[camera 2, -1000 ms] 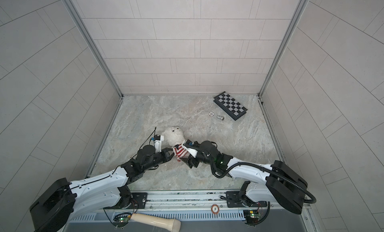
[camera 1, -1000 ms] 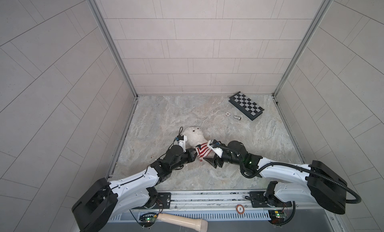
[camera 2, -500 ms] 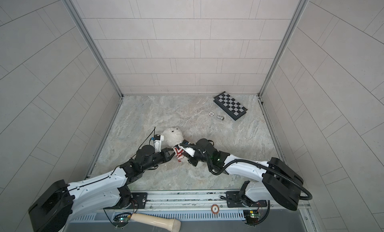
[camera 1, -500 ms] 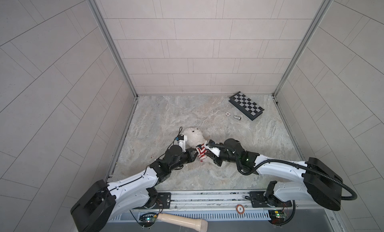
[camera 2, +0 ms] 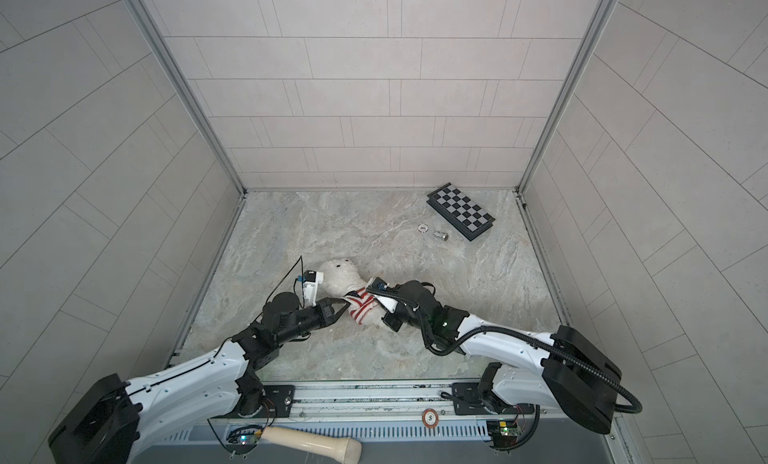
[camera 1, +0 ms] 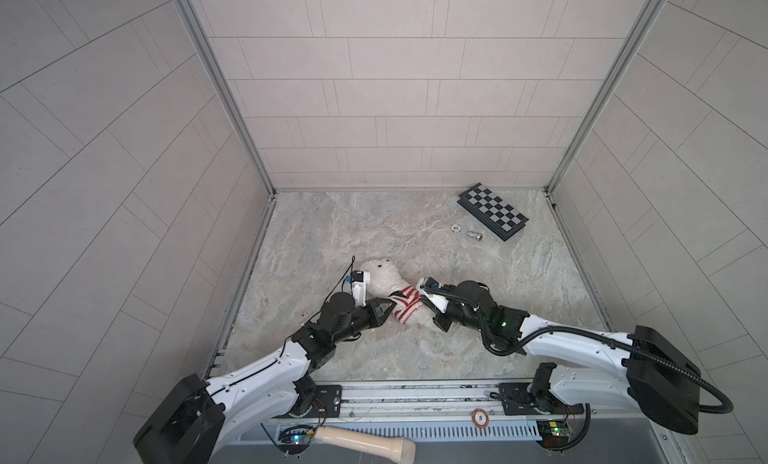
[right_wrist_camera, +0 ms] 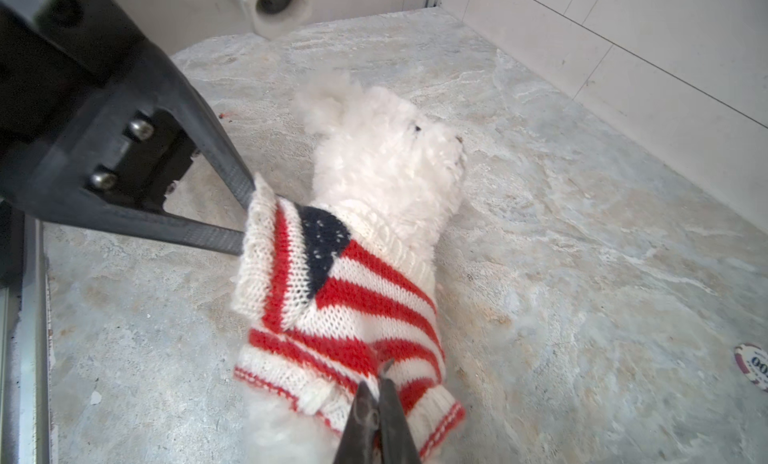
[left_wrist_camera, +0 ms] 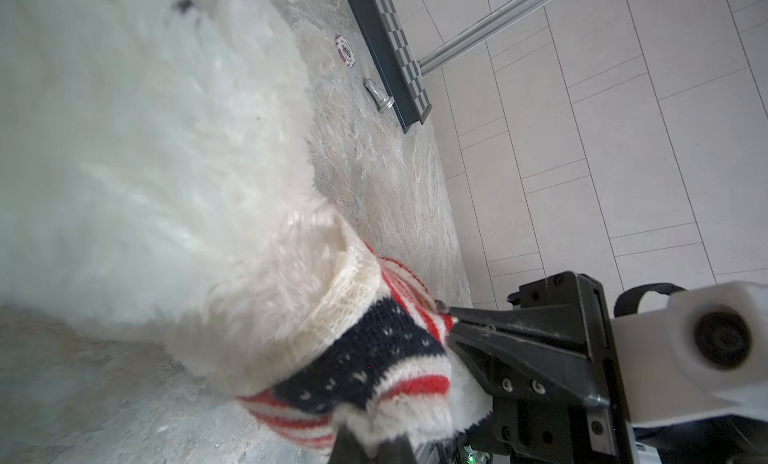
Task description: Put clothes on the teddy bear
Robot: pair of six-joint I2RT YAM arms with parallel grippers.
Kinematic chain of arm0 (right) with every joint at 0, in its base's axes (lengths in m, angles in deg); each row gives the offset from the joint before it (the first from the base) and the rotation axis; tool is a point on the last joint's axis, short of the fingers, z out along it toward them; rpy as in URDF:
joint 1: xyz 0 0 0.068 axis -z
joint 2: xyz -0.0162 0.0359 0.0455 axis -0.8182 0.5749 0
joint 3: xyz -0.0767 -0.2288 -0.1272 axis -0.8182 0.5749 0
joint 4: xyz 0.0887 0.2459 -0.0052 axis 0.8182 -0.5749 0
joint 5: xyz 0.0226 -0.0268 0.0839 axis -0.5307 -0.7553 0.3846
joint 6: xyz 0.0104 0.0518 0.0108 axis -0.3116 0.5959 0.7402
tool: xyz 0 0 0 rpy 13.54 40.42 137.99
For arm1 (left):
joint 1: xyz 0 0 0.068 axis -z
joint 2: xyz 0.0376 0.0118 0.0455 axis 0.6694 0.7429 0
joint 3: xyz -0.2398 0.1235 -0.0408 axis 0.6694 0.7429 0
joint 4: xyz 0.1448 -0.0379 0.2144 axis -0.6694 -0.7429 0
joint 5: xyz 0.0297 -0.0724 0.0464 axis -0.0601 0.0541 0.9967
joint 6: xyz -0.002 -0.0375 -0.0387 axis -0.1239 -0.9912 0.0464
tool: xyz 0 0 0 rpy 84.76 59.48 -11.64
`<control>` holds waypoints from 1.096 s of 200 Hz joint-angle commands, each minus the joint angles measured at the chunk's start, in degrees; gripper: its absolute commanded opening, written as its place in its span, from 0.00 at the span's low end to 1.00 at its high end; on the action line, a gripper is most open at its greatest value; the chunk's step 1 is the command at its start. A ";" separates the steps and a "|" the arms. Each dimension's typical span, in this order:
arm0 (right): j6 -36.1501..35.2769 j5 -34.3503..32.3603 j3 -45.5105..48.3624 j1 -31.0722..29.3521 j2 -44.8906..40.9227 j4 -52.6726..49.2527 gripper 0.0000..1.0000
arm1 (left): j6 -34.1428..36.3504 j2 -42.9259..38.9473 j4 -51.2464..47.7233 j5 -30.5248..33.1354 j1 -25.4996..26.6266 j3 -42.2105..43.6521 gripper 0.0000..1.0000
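The white fluffy teddy bear (camera 1: 384, 277) (camera 2: 340, 277) lies on the marble floor with its head toward the back wall. A red, white and navy knit sweater (camera 1: 405, 303) (camera 2: 360, 304) (right_wrist_camera: 332, 283) covers its body below the neck. My left gripper (camera 1: 390, 307) (camera 2: 345, 304) (left_wrist_camera: 372, 443) comes in from the left and is shut on the sweater's edge. My right gripper (camera 1: 420, 304) (camera 2: 376, 306) (right_wrist_camera: 380, 383) comes in from the right, shut on the striped hem. In the left wrist view the bear's fur (left_wrist_camera: 166, 150) fills most of the left half of the frame. Its legs are hidden.
A checkerboard (camera 1: 492, 210) lies at the back right, with a poker chip (camera 1: 456, 228) and a small metal piece (camera 1: 473, 235) beside it. Tiled walls enclose the floor on three sides. A rail and a pale wooden handle (camera 1: 365, 439) lie along the front.
My right gripper moved in toward the bear and went from open to shut on the sweater's hem. The left gripper kept its hold and barely moved.
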 commanded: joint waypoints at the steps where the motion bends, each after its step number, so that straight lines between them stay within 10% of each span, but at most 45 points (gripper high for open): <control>1: 1.84 -8.81 0.85 1.18 -1.23 -3.35 0.00 | 2.18 -1.72 2.19 -3.05 -1.72 1.91 0.00; 59: 2.63 -13.90 -3.73 1.78 4.51 -9.59 0.00 | -0.50 -3.30 11.89 -14.82 -4.77 4.88 0.00; 112: 3.61 -17.53 -4.50 1.81 5.07 -10.65 0.00 | 10.37 -3.77 -6.01 -25.00 -4.76 -1.13 0.00; 183: 0.40 -3.60 3.25 1.01 -2.98 0.00 0.05 | 18.01 1.85 -15.99 -19.47 -4.79 -6.89 0.00; 219: 1.21 0.07 5.09 -1.45 -3.75 2.77 0.10 | 16.77 2.47 -15.64 -15.23 -4.77 -7.48 0.43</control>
